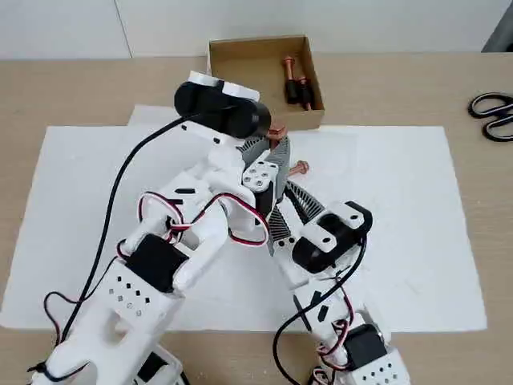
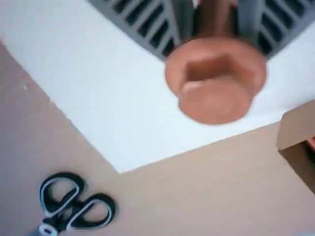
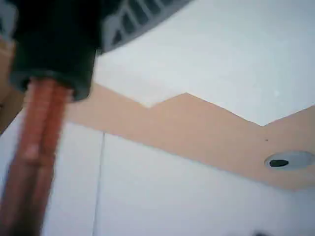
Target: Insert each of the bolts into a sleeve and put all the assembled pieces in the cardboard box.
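Copper bolt sits pinched in the left tool, while the right tool pinches a black sleeve.

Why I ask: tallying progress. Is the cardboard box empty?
Not empty: two assembled pieces lie inside the cardboard box.

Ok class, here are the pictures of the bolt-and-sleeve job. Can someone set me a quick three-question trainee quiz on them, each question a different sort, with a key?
1. True or false: the scissors lie on the table, outside the cardboard box.
2. How many assembled pieces lie in the cardboard box?
3. What do the left arm's fingers hold? A) a copper-coloured bolt B) a loose black sleeve C) nothing

Key: 1 true; 2 two; 3 A
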Controlling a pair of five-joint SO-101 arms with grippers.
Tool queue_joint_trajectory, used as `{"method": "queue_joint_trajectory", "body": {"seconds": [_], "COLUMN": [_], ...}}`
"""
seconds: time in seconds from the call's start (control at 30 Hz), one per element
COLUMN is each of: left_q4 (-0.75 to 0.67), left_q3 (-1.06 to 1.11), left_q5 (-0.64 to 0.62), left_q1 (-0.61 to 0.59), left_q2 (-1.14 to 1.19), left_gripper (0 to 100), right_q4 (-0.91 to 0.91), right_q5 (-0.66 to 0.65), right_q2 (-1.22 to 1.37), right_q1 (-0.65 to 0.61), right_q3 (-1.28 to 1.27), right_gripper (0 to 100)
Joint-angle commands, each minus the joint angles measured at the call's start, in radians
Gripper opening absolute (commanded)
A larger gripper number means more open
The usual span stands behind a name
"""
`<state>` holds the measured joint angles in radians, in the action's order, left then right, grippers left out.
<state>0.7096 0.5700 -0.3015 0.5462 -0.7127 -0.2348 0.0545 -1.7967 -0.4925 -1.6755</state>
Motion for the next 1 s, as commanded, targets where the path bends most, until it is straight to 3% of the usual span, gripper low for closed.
{"method": "queue_joint_trajectory", "body": {"seconds": [0.0, 0.97], "left_q4": [0.031, 0.114], "left_q3": [-0.007, 0.067], "left_q5": [0.02, 0.018], "left_q1": [0.006, 0.043], "left_q2": [-0.012, -0.011], "left_gripper": [1, 1], "right_q4": [-0.004, -0.004], "right_q5": [-0.011, -0.011], "right_q2": [-0.016, -0.016], "right_q1": [0.002, 0.002], "right_q3": [-0.005, -0.005], "right_gripper": [0.4, 0.4]}}
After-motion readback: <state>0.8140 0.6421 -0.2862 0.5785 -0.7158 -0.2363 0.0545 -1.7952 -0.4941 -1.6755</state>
